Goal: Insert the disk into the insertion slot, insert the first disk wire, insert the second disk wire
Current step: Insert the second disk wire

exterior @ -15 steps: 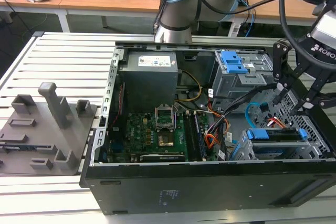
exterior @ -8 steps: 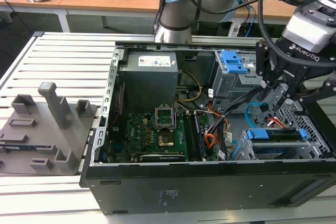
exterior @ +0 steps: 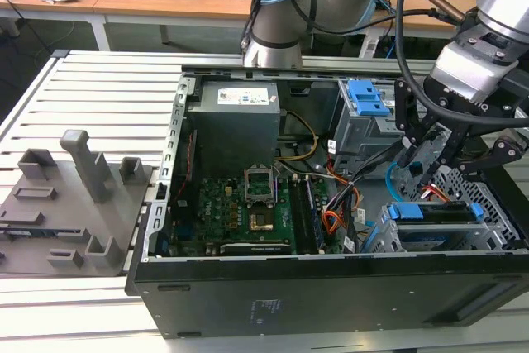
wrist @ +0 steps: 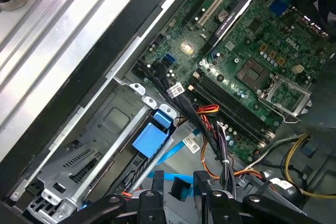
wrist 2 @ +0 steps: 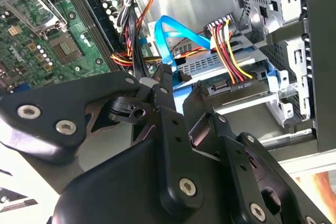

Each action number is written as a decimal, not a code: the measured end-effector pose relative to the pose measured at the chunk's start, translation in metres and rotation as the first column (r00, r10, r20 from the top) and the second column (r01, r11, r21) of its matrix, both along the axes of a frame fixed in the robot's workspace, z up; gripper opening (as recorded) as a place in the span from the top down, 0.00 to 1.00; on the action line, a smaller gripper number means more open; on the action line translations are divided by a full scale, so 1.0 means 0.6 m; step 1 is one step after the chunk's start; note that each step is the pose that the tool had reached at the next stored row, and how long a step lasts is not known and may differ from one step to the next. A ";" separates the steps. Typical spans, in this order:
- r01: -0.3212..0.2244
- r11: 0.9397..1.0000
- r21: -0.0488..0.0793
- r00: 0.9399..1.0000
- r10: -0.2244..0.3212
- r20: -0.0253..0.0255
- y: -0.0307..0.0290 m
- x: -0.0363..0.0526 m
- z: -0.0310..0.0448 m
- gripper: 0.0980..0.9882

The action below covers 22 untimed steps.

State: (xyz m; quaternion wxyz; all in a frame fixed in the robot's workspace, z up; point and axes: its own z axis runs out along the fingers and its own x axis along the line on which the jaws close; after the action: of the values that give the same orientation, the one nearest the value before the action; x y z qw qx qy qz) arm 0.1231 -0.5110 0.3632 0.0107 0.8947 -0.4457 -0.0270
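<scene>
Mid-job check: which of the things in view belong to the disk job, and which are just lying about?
Job:
disk, sitting in the insertion slot
first disk wire
second disk wire
gripper, at that light-blue cable

Not part of it:
grey fixture blocks
power supply
motherboard
taller cage with blue latches

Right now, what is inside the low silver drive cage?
The disk sits in the insertion slot, with the first disk wire at its end. The second disk wire is not in there; its loose end shows between the open gripper fingers.

blue-framed disk, green motherboard
</scene>
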 end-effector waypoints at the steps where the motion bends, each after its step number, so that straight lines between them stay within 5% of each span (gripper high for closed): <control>1: 0.000 1.000 0.000 1.000 0.000 0.000 0.0000 0.000 0.000 0.70; 6: -0.001 1.000 0.000 1.000 0.001 0.000 0.0000 0.000 0.000 0.79; 7: -0.001 1.000 0.000 1.000 0.001 0.000 0.0000 0.000 0.000 0.93; 14: 0.001 1.000 -0.003 1.000 -0.001 0.000 -0.0004 0.000 0.000 0.93; 22: 0.122 0.992 -0.010 0.993 -0.122 0.000 -0.0004 0.000 -0.001 0.93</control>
State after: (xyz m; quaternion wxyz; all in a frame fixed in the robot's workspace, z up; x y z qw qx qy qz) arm 0.1230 -0.5112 0.3625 0.0135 0.8658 -0.4996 -0.0256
